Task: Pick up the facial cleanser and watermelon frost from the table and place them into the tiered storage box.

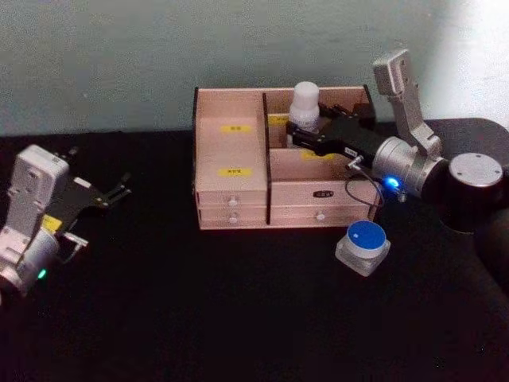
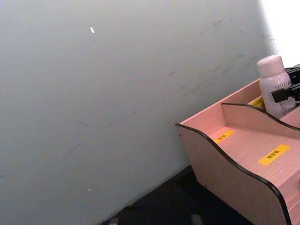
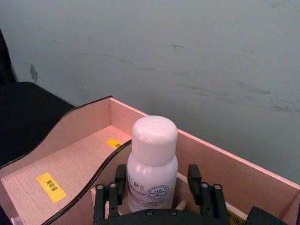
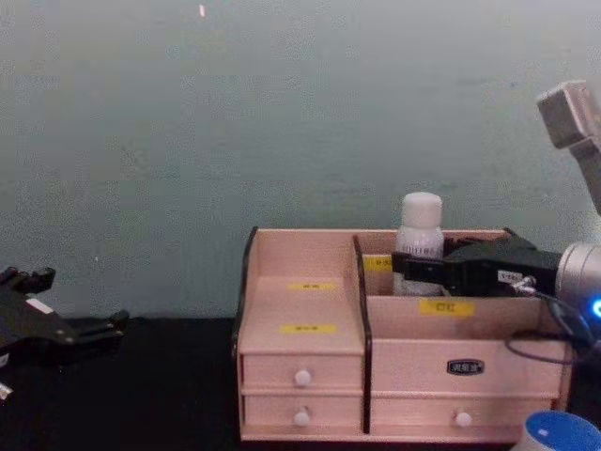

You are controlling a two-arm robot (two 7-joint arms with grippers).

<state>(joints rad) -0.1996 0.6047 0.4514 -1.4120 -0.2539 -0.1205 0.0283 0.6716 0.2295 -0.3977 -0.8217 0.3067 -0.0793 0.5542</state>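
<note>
Flanking facial cleanser [image 1: 304, 102] loosely, right hand [image 1: 305, 132] overhangs tiered storage box [image 1: 231, 151] rim.

I'm seeing a staged test bench here, lab-like rather than lived-in: a table [image 1: 238, 318] draped in black cloth, a plain scuffed grey-green wall [image 1: 119, 56] right behind its far edge, and one tiered storage box [image 1: 231, 191] set out as a prop.

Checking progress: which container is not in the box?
The watermelon frost, the blue-lidded jar on the table; the facial cleanser is in the box, right gripper around it.
</note>
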